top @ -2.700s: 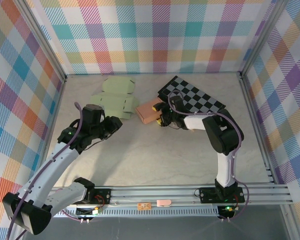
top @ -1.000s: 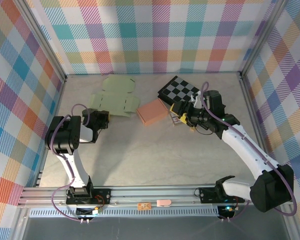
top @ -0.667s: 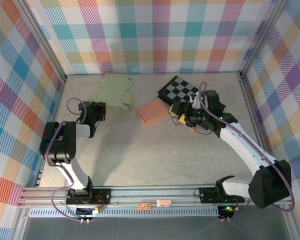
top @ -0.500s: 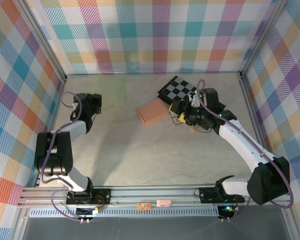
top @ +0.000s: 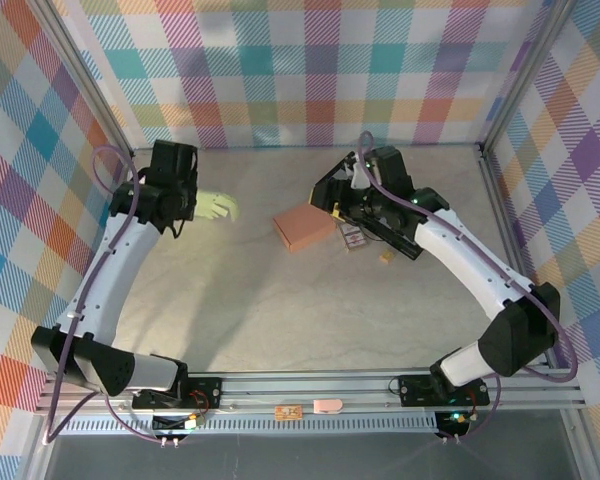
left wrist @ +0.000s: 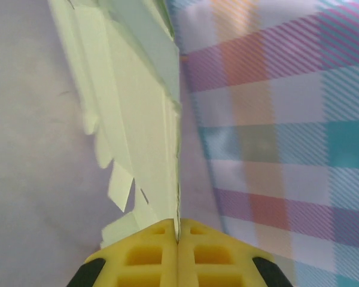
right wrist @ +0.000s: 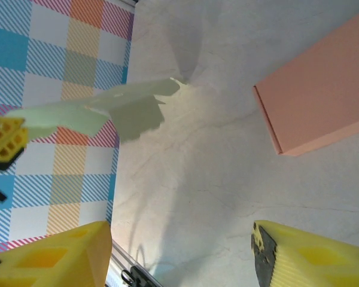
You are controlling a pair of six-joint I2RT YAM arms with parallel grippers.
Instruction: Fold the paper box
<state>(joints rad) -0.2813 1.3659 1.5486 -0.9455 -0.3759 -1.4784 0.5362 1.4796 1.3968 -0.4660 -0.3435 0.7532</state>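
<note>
Left tool [left wrist: 177, 238] aloft with green sheet [left wrist: 140, 125]

Overhead camera looks down from behind the arms over the whole pale marble tabletop [top: 280, 300]. Left wrist hugs the pale green paper sheet [left wrist: 137, 119], facing the plaid wall [left wrist: 287, 119]. Right wrist looks low across, sharing sheet and salmon-pink cardboard box [right wrist: 317, 101] with overhead.

Bright, even light; soft shadows
</note>
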